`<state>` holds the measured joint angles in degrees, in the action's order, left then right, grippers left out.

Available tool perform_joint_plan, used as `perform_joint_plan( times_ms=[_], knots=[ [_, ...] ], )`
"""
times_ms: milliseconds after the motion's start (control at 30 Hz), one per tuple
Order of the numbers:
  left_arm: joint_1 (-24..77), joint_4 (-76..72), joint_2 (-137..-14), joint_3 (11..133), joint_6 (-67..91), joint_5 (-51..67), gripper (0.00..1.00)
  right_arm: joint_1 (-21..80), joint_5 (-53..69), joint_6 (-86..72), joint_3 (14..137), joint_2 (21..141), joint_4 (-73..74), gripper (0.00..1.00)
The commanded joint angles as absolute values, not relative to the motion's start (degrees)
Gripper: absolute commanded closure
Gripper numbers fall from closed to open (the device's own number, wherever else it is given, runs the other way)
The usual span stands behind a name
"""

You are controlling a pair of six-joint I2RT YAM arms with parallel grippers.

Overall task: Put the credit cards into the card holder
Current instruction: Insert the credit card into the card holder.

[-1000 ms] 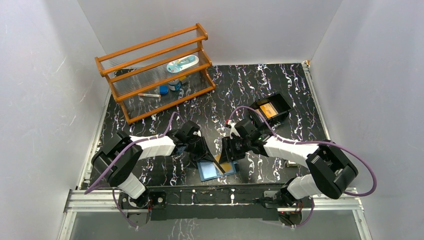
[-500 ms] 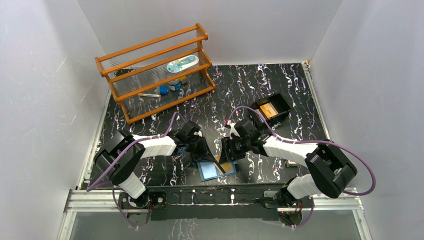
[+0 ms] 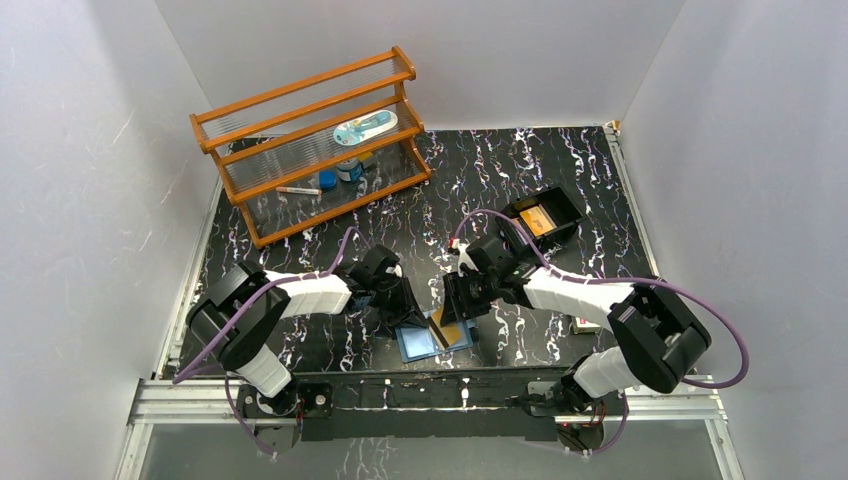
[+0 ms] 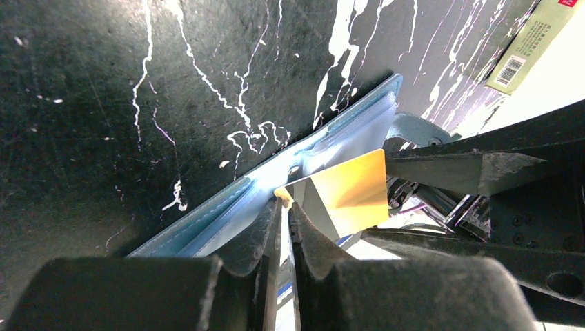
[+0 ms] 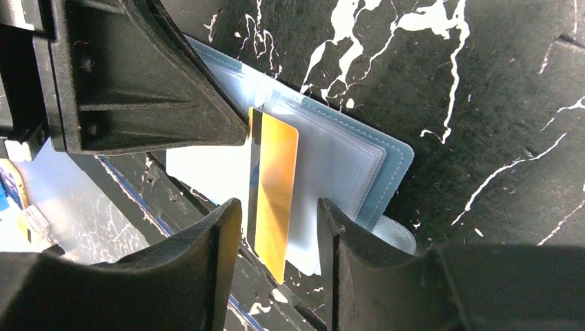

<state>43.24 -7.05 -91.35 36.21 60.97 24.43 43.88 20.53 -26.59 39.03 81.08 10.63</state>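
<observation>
The blue card holder (image 3: 415,342) lies open near the table's front edge, and it also shows in the left wrist view (image 4: 331,131) and the right wrist view (image 5: 386,165). An orange-gold credit card (image 3: 452,333) stands tilted on edge over its clear slots (image 5: 276,179). My left gripper (image 3: 408,312) is shut, its tips (image 4: 284,207) pinching the card's corner (image 4: 352,186). My right gripper (image 3: 455,310) is open (image 5: 277,207); its jaws stand on either side of the card without touching it. Another orange card (image 3: 537,220) lies in a black tray.
The black tray (image 3: 570,205) stands at the back right. A wooden rack (image 3: 310,140) with small items stands at the back left. A small boxed item (image 3: 585,322) lies under the right arm. The table's front rail is just in front of the holder.
Both grippers have crept a little closer over the holder. The orange card stands a little more upright. Nothing else has moved.
</observation>
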Motion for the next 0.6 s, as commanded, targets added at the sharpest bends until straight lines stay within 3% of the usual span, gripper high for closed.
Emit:
perform_joint_plan(
  times_ms=[0,100,333,433,567],
  knots=[
    [43.51,-3.41,-91.12,35.14,59.49,21.71,0.92,43.66,23.44,-25.98,40.33,81.67,10.05,0.51],
    [43.51,-3.4,-91.25,35.21,59.5,21.75,0.92,43.63,25.52,-27.49,38.62,81.35,7.43,0.61],
    [43.51,-1.87,-90.36,36.03,59.87,23.12,0.88,43.68,24.39,-31.91,34.14,80.24,1.1,0.93],
    [43.46,3.28,-87.8,38.2,59.58,22.66,0.82,43.52,23.59,-34.27,30.88,79.28,-4.05,1.0],
    [43.17,10.48,-83.55,39.56,58.81,20.62,0.76,43.51,23.31,-36.87,27.05,78.21,-11.51,1.0]
  ],
)
